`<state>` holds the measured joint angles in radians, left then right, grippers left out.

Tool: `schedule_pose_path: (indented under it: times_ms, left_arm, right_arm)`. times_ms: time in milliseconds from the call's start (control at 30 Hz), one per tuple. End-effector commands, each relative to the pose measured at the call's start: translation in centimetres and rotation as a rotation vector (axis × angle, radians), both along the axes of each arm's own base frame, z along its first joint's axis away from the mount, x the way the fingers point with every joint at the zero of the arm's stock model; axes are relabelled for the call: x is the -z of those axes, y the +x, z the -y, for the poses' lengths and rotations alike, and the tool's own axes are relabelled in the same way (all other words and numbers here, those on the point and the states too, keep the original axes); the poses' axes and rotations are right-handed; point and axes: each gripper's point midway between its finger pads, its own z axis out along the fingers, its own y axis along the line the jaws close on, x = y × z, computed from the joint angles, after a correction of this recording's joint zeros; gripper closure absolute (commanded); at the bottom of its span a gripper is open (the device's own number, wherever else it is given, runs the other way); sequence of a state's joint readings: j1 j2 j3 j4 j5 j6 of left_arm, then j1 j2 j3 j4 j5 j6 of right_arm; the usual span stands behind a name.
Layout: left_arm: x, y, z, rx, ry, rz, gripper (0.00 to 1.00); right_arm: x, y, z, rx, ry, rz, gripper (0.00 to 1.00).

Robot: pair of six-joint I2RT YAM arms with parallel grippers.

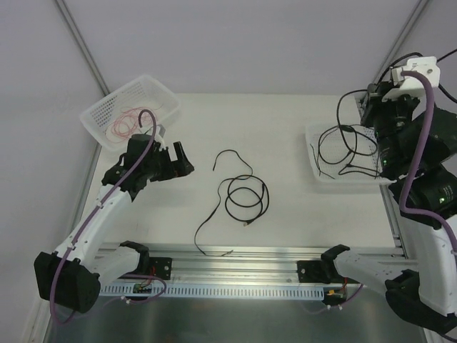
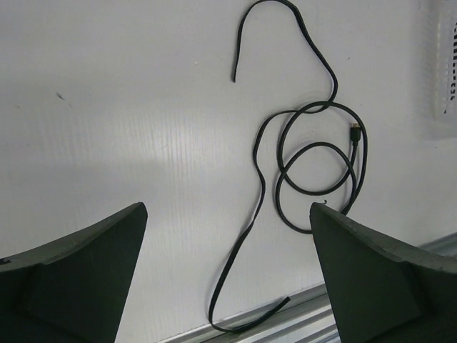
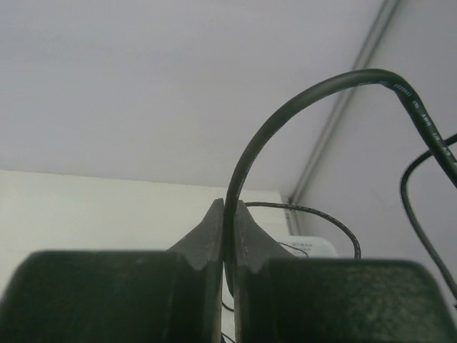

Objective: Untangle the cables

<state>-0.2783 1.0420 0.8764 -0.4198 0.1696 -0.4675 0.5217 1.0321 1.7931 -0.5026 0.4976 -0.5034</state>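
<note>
Two grippers inspected. The left gripper (image 2: 227,214) stands with its jaws spread wide and nothing between them. It hangs over the white table (image 1: 285,114), left of the loose cables and apart from them. The right gripper (image 3: 228,207) has its fingers (image 3: 207,236) pressed together, pinching a black cable (image 3: 285,107). That cable rises from the pinch in a high arc and drops away to the right.

One coiled and one flat black cable (image 1: 243,196) lie tangled on the table between the two arms. In the left wrist view the coiled one forms two overlapping loops in the middle. One free end of the flat cable curls away beyond the loops, and a small gold connector (image 2: 355,130) lies at the edge of the outer loop. The flat cable's other length runs down to the aluminium rail (image 1: 250,254) at the near edge, where it bends back along the rail.

Behind the left arm a white perforated basket (image 1: 161,93) sits at the far left corner, holding thin red cables (image 1: 125,125) in a loose heap. At the right edge of the table a second white basket (image 1: 312,153) lies below the right arm. Several black cables (image 1: 343,146) loop up and over its rim. Whether the pinched cable is tangled with these cannot be determined.
</note>
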Motion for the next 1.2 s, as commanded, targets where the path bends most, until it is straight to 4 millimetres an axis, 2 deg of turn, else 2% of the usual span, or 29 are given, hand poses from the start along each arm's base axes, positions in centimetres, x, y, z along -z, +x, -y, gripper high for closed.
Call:
schedule_pose_path:
  times_ms: [0,33,133,167,200,233,267,300,333,367,467,500,600,733,800,833,967,1100,1167]
  left_arm:
    - [-0.8,-0.9,-1.8,0.068,0.134,0.051,0.01]
    - [-0.7,-0.9,-2.2,0.068,0.158,0.061,0.01]
    - [-0.4,-0.9,-3.8,0.059,0.255,0.102,0.01]
    - [-0.3,-0.8,-4.2,0.050,0.277,0.107,0.01]
    - [0.2,-0.9,-4.6,0.041,0.296,0.104,0.01]
    - [0.2,-0.9,-4.6,0.043,0.294,0.113,0.01]
    - [0.1,-0.5,-4.7,0.029,0.298,0.136,0.01]
    - [1.1,-0.7,-5.0,0.020,0.308,0.127,0.01]
    - [1.2,-0.6,-5.3,0.008,0.315,0.140,0.01]
    - [1.4,-0.4,-5.3,0.001,0.316,0.154,0.01]
    - [1.8,-0.5,-5.7,-0.002,0.336,0.151,0.01]
    - [1.7,-0.5,-5.8,-0.007,0.337,0.154,0.01]
    - [1.9,-0.5,-6.0,-0.016,0.349,0.149,0.01]
    - [2.4,-0.6,-5.9,-0.004,0.347,0.131,0.01]
    - [2.6,-0.7,-5.9,-0.002,0.349,0.130,0.01]
    - [2.5,-0.7,-6.0,-0.007,0.351,0.132,0.01]
    - [2.5,-0.6,-6.3,-0.016,0.362,0.136,0.01]
    - [2.6,-0.6,-6.0,-0.006,0.356,0.128,0.01]
    - [2.8,-0.6,-6.0,-0.003,0.355,0.120,0.01]
  right_arm:
    - [1.4,2.0,2.6,0.134,-0.058,-0.023,0.99]
    - [2.9,2.9,2.8,0.144,-0.063,-0.056,0.99]
    - [5.5,5.2,4.3,0.153,-0.002,-0.106,0.99]
    - [7.5,6.2,4.6,0.157,0.011,-0.147,0.99]
    - [8.1,7.0,5.3,0.153,0.044,-0.147,0.99]
    - [9.0,7.7,5.6,0.150,0.053,-0.158,0.99]
    - [11.0,8.6,5.9,0.154,0.057,-0.197,0.99]
    - [11.7,9.1,6.5,0.162,0.067,-0.207,0.99]
    - [12.2,9.6,6.7,0.162,0.091,-0.212,0.99]
    - [13.9,10.3,7.1,0.165,0.102,-0.252,0.99]
    - [16.4,11.6,5.7,0.108,0.165,-0.305,0.99]
    - [18.4,12.0,6.3,0.124,0.184,-0.345,0.99]
    - [22.3,13.4,6.0,0.123,0.267,-0.427,0.99]
    - [29.1,14.3,5.7,0.113,0.413,-0.585,0.99]
    - [30.7,14.2,6.5,0.169,0.506,-0.601,0.99]
    - [32.2,13.5,6.7,0.192,0.527,-0.617,0.99]
    - [33.7,12.5,8.3,0.304,0.614,-0.602,0.99]
    - [36.1,13.3,8.8,0.279,0.702,-0.689,0.99]
    - [38.2,14.4,9.2,0.270,0.758,-0.770,0.99]
